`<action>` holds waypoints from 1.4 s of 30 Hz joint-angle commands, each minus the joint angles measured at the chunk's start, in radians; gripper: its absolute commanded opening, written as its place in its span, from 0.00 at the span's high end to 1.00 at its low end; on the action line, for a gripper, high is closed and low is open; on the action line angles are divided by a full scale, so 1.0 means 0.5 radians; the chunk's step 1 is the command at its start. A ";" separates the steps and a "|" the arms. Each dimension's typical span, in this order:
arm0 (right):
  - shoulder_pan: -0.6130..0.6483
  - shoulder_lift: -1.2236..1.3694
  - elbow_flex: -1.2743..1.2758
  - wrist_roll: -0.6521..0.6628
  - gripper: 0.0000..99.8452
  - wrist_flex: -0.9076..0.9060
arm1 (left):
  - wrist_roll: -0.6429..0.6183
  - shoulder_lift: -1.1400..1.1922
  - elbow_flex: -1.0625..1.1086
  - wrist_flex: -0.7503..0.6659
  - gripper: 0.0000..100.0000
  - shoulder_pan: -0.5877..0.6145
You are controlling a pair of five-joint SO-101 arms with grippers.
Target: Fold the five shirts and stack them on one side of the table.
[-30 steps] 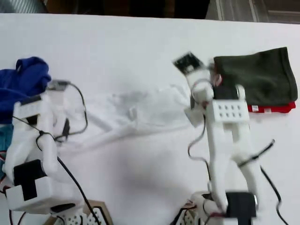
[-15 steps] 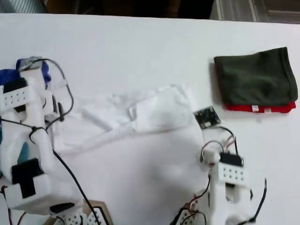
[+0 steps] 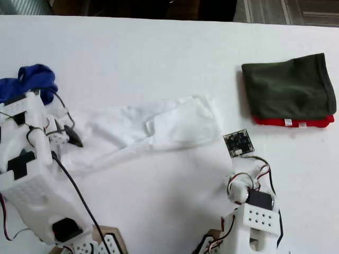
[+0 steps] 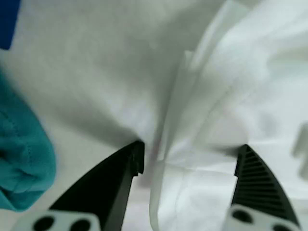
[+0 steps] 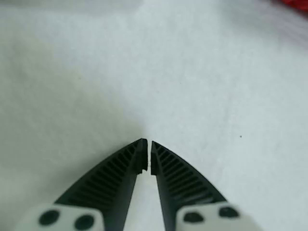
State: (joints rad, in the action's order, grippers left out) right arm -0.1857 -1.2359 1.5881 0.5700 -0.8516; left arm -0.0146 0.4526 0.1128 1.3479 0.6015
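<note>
- High view: the white shirt [image 3: 153,129] lies spread and rumpled across the middle of the table [image 3: 159,53], partly folded over itself.
- At the table's right side the green shirt [image 3: 288,84] lies folded on top of the red shirt [image 3: 294,122], whose edge shows along the near side.
- The blue shirt [image 3: 30,80] lies bunched at the left edge, just behind the left arm [image 3: 29,169].
- The left gripper [image 3: 68,136] is at the white shirt's left end; the right arm [image 3: 254,214] is drawn back at the near edge, apart from the shirts.
- Left wrist view: the left gripper [image 4: 192,146] is spread wide, with one jaw over bare table and the other over the cloth. It grips nothing.
- A folded edge of the white shirt [image 4: 240,86] runs between the jaws. The teal shirt [image 4: 21,163] lies just beside one jaw, and a corner of the blue shirt [image 4: 7,19] is farther off.
- Right wrist view: the right gripper [image 5: 148,147] has its tips all but touching, with nothing between them, above bare table [image 5: 192,72]. A bit of the red shirt [image 5: 294,4] is in the far corner.
</note>
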 commanded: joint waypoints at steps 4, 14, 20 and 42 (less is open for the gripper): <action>-0.032 -0.100 0.003 -0.009 0.98 -0.017 | 0.003 0.224 -0.287 0.193 0.72 -0.015; -0.032 -0.115 0.006 -0.009 0.98 -0.038 | 0.144 0.580 -0.766 0.617 0.98 -0.203; -0.032 -0.115 0.006 -0.009 0.98 -0.038 | 0.147 0.617 -1.152 0.819 0.98 0.009; -0.035 -0.115 0.006 -0.009 0.98 -0.029 | 0.430 -0.605 -0.784 0.875 0.98 -1.071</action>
State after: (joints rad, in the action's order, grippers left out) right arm -0.1949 -1.2743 1.5957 0.5700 -0.8669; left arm 0.1864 0.3468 -0.2800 1.7668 0.1780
